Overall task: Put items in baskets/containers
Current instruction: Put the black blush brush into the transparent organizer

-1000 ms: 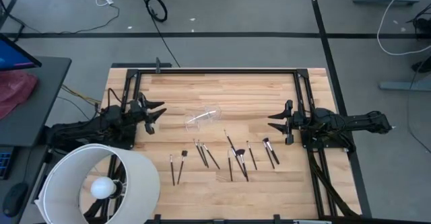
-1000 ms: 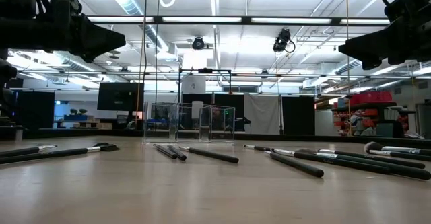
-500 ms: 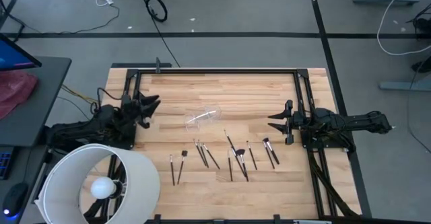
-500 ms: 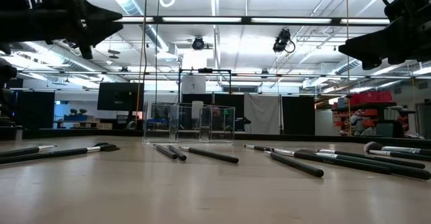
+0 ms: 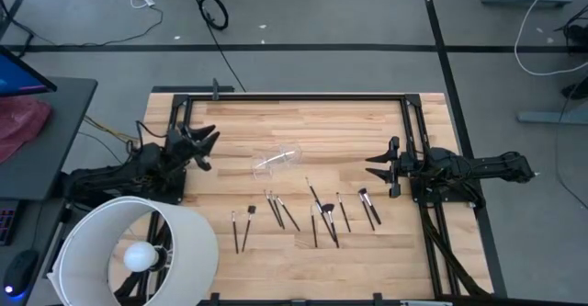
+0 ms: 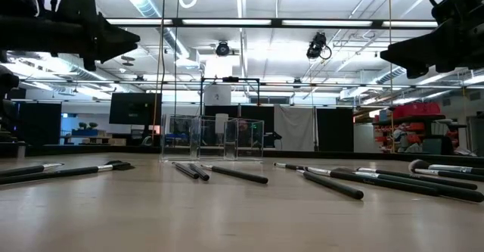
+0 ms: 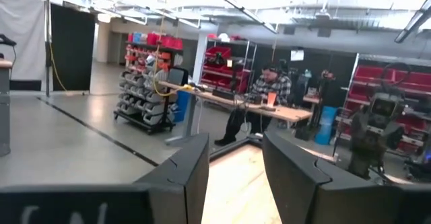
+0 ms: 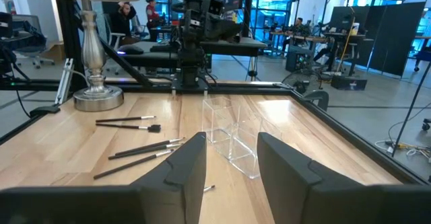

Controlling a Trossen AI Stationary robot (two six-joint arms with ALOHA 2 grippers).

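Note:
Several slim dark makeup brushes (image 5: 322, 216) lie flat on the wooden table, spread along its near half; they also show in the low view (image 6: 333, 182) and right wrist view (image 8: 138, 146). A clear plastic container (image 5: 278, 159) stands mid-table, just beyond them (image 8: 232, 133) (image 6: 212, 137). My left gripper (image 5: 210, 147) is open and hovers at the table's left side, well left of the container (image 7: 236, 140). My right gripper (image 5: 375, 170) is open and hovers at the right side, level with the brushes' far ends (image 8: 232, 138).
A big white lampshade (image 5: 138, 251) covers the near-left corner; its silver base (image 8: 97, 96) stands on the table. Black frame rails (image 5: 294, 95) run along the far, left and right edges. Bare wood lies between the container and the far rail.
My left gripper has swung toward the table's far edge and drawn back a little to the left, turning as it went. Brushes, container and right arm have kept still.

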